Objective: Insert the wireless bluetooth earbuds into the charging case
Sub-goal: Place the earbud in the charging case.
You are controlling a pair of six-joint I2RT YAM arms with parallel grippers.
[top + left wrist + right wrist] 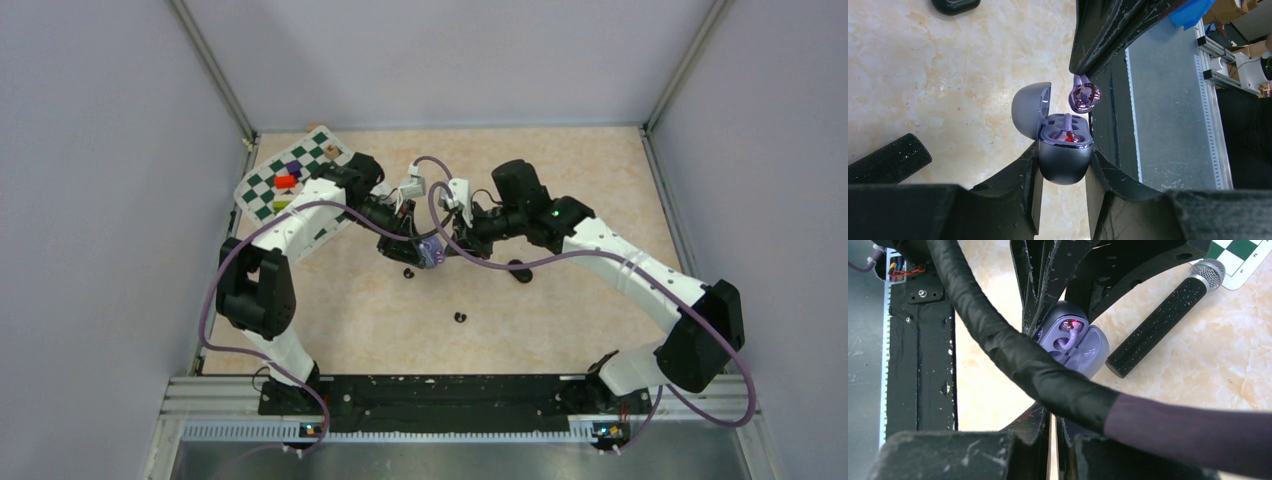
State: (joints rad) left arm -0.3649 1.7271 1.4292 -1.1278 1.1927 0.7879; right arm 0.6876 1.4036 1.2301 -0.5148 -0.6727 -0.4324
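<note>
My left gripper is shut on the body of a purple charging case, held above the table with its lid open. One pale purple earbud sits in a socket of the case. A second purple earbud hangs just above the case's rim, pinched at the tip of my right gripper, which is shut on it. In the top view both grippers meet over the table's middle around the case. Two black earbuds lie on the table in front of them.
A black charging case lies right of the grippers. A black microphone with a silver head lies beside the checkerboard, which carries small coloured blocks. A black-wrapped cable crosses the right wrist view and hides the right fingertips.
</note>
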